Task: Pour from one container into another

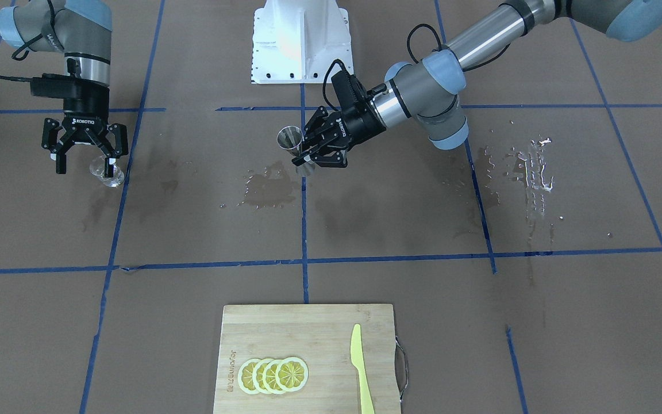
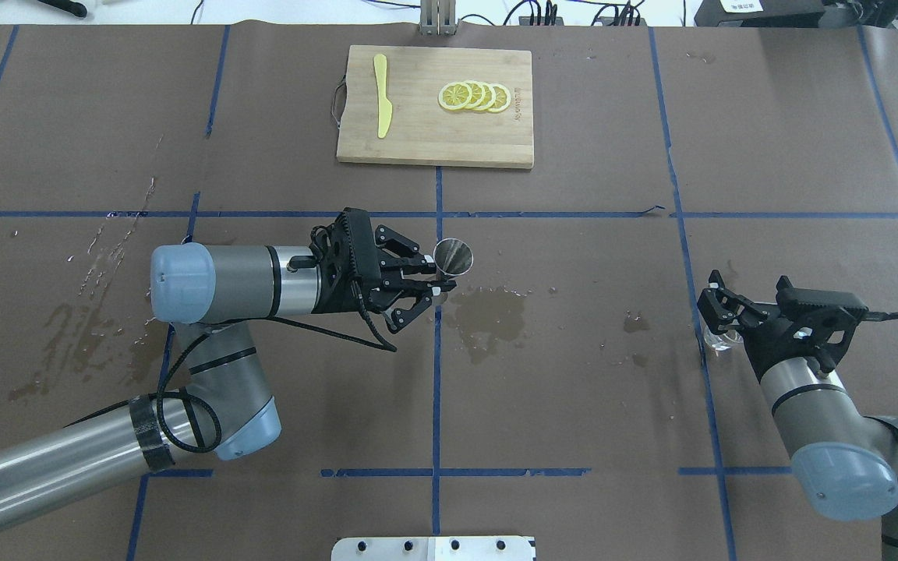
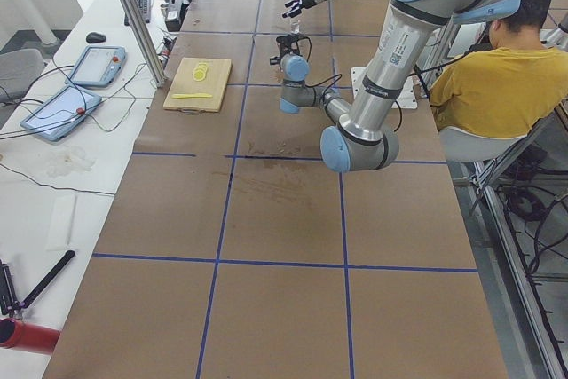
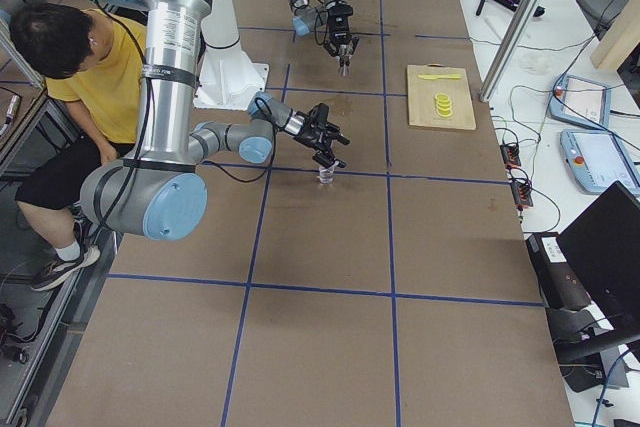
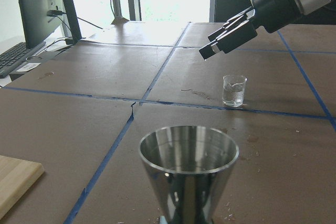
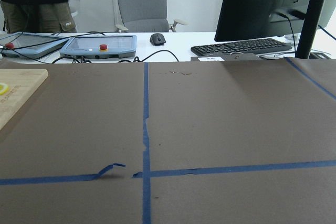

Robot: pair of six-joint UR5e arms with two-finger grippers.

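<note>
**Steel jigger pinched at the waist by the left gripper**

It is held mouth up beside a wet patch, on a near-level wrist. The right gripper, marked ROBOTIQ, is hung spread, slanting over a small glass at the jigger's 3 o'clock overhead. Only in the left wrist view is the glass seen clear of its fingertips.
</note>
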